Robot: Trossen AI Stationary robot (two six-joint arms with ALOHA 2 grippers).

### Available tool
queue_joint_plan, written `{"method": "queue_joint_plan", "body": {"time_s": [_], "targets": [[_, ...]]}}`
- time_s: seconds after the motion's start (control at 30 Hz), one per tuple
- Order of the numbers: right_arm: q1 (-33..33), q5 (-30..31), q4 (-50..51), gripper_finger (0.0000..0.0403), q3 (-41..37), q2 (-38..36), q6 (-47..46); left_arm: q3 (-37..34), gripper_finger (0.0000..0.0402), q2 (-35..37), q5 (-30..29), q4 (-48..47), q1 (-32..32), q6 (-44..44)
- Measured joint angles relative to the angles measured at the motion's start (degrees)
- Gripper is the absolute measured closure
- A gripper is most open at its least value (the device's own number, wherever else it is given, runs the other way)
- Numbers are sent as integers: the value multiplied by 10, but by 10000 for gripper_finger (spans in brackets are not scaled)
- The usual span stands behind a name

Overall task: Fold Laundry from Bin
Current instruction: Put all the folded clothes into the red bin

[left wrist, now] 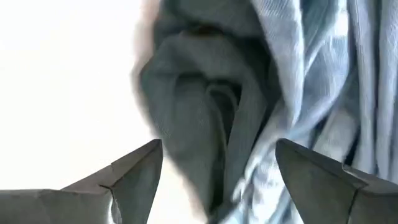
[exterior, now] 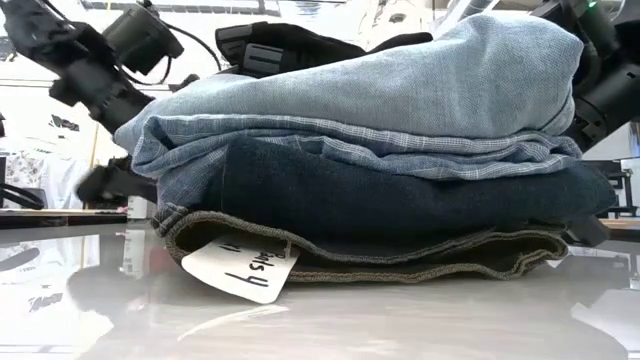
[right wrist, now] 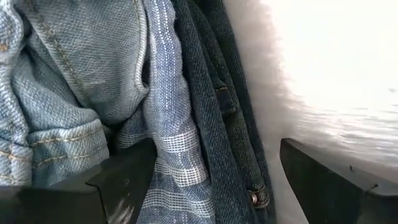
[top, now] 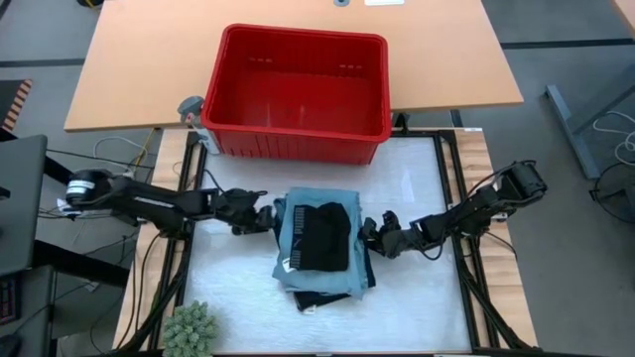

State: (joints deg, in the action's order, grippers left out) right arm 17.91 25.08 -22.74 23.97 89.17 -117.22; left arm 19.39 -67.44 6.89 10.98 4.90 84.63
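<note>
The laundry (top: 319, 248) is a folded stack in the middle of the white mat. A black piece lies on top, with pale denim, striped grey-blue cloth and dark navy layers (exterior: 380, 190) below, and the bottom layer rests on the mat. The red bin (top: 298, 94) stands behind it with no cloth showing inside. My left gripper (top: 266, 216) is open at the stack's left edge, which lies between its fingers (left wrist: 219, 144). My right gripper (top: 375, 234) is open at the stack's right edge, with the lower layers between its fingers (right wrist: 217, 149). My left gripper comes slanting down from the table's left, with the stack's left edge (left wrist: 205, 112) between its open fingers. I cannot tell whether either finger touches the cloth. My right gripper comes slanting down from the table's right. One finger (right wrist: 118, 180) stands at the striped and pale denim layers, and the other (right wrist: 329, 180) stands over the bare mat. I cannot tell whether it touches the cloth.
A white label (exterior: 240, 265) sticks out from under the stack's near side. A green spiky ball (top: 189, 327) sits at the mat's near left corner. The wooden table (top: 139, 69) carries the bin behind the mat. Bare mat lies left, right and in front of the stack.
</note>
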Motion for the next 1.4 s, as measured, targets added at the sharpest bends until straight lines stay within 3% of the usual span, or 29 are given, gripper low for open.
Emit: {"method": "queue_joint_plan", "body": {"time_s": [0.17, 0.3, 0.47, 0.87, 1.03, 1.2, 1.3, 1.4], "targets": [[-9, -2, -3, 28, 0, 0, 16, 0, 101, 86, -56, -124, -73, 123], [-11, 5, -6, 28, 0, 0, 21, 0, 101, 88, -125, -162, -127, 196], [-10, 13, -5, 28, 0, 1, 24, 0, 101, 29, -186, -61, -154, 217], [-23, 12, -33, 28, -1, 1, 65, 30, 101, -177, -209, 124, -184, 290], [-48, -43, -33, 40, 1, 1, 105, 59, 105, -234, -185, 192, -172, 254], [-66, -83, -18, 98, 7, 2, 114, 76, 149, -269, -165, 200, -161, 257], [-73, -103, -15, 163, 8, 2, 120, 83, 212, -279, -175, 199, -160, 265], [-77, -110, -21, 255, 8, 2, 150, 95, 297, -287, -200, 190, -159, 256]]}}
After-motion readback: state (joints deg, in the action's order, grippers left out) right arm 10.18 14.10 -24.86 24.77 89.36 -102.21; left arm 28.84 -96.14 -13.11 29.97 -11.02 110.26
